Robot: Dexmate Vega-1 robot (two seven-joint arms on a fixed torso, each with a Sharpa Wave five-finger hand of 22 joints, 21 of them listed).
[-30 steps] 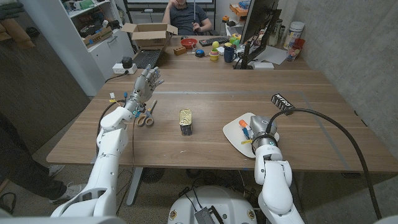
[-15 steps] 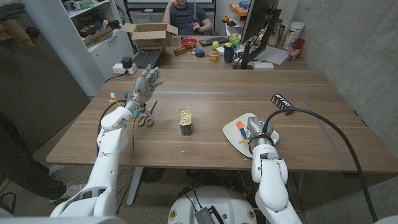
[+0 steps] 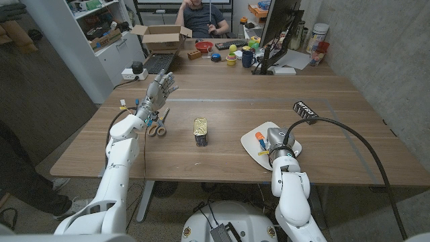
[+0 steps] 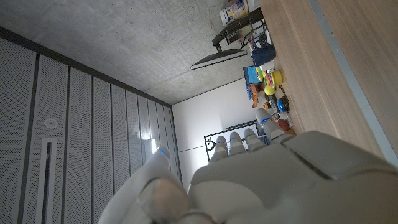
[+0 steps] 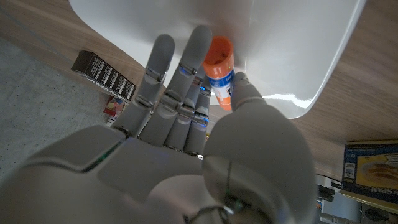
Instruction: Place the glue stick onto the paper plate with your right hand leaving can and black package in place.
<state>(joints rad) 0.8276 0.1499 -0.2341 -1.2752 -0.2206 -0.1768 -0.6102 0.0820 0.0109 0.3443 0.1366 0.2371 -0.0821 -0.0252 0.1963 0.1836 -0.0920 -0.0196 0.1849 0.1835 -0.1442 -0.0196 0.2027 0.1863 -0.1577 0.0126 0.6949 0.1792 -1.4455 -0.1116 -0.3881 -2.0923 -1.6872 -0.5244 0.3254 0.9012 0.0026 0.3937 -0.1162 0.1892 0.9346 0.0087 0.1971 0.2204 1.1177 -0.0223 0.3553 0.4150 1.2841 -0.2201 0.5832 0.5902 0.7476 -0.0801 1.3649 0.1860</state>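
right hand [image 5: 186, 143] over paper plate [image 3: 252, 143], fingers clasped round glue stick [image 5: 219, 71] | stick above plate surface | left hand [image 3: 158, 89] raised, fingers spread, holding nothing | can [image 3: 201, 130] mid-worktop | black package [image 3: 304, 108] beyond plate

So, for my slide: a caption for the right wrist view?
Right hand over the paper plate, glue stick at its fingers.

Your right hand [image 3: 277, 142] sits over the paper plate [image 3: 293, 145]; bare table [image 3: 235, 101] lies open beyond it. The can [image 3: 200, 131] stands well apart toward your left, the black package [image 3: 304, 109] near the plate's far side.
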